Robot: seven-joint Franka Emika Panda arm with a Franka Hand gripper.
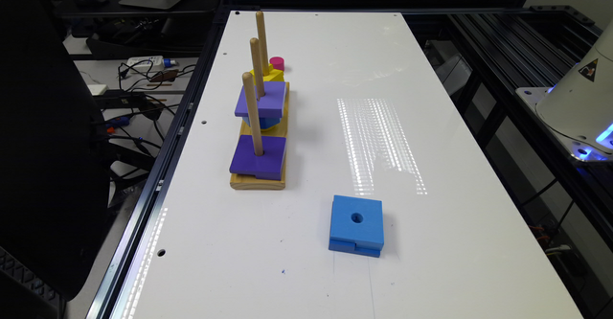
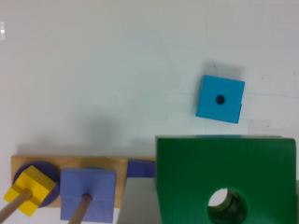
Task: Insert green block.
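Clearly the square flat green block with a round centre hole [image 2: 224,179] sits very close under the wrist camera, well above the white counter [image 1: 335,132], so I judge it carried — though whether the jaws are clamped on it I cannot tell, since no fingers can be made out.

The wooden base board [image 1: 258,181] carries three upright wooden pegs: the nearest one [image 1: 252,114] holds one dark purple square block [image 1: 257,160], the middle peg [image 1: 257,67] a lighter purple square [image 1: 261,97] over a blue piece, the far peg [image 1: 262,35] a yellow block [image 1: 272,74]. A blue square block with a hole [image 1: 356,224] lies apart on the counter.

The main risk is misalignment — the hole is small against the peg tip, and in the wrist view the block hides the nearest peg, so a descent slightly off centre would land the block's face on the tip. That could tilt it in the grasp, or push the peg and shift the unfixed board.
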